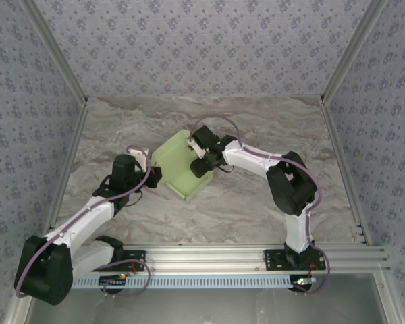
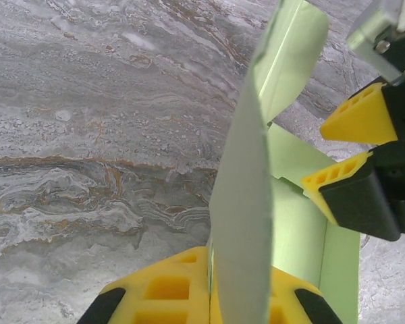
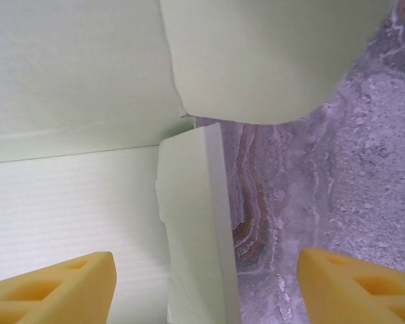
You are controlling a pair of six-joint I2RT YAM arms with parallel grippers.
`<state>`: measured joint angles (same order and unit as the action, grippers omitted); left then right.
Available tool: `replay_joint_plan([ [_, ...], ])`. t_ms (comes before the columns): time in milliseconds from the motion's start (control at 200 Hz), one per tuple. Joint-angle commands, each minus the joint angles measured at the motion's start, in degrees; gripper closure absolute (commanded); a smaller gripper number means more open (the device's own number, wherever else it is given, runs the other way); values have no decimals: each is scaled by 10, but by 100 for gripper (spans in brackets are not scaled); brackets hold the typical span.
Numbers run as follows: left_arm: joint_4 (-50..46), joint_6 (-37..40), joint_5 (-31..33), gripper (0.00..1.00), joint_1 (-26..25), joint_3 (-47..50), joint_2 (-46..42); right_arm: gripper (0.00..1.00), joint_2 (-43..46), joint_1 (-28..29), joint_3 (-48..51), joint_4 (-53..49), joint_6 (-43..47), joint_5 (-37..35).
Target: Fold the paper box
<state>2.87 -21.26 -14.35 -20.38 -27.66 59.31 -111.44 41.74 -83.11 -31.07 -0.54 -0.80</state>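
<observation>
Mid-fold: our L gripper pinches paper box wall; R gripper spread astride side flap. Next: tuck flap.

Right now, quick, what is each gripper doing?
Left gripper: shut on the paper box.
Right gripper: open, gripping nothing.

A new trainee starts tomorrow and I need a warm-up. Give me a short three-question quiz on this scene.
1. True or false: the left hand is shut on the box.
2. Which hand is open? A. left hand B. right hand
3. Fill in: the box is pale ___.

Key: 1 true; 2 B; 3 green.
</observation>
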Motion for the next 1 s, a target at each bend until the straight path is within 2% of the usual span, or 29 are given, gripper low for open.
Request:
replay_joint_plan([
  [0,15,13,-10,95,-4,-7,-8,26,29,-16,-12,3,6,39],
  [165,15,14,-10,95,-4,-7,-8,33,31,-56,-3,9,13,148],
  [405,15,12,-10,95,-5,-7,-8,52,9,-104,16,30,4,261],
  [560,15,11,-8,95,-5,-8,-8,54,-11,-103,19,38,-2,291],
  [869,13,10,-9,95,-5,-10,-10,70,-38,-108,16,49,-8,324],
  [994,13,10,-8,95,-5,-9,-11,70,-42,-109,18,50,-7,323],
])
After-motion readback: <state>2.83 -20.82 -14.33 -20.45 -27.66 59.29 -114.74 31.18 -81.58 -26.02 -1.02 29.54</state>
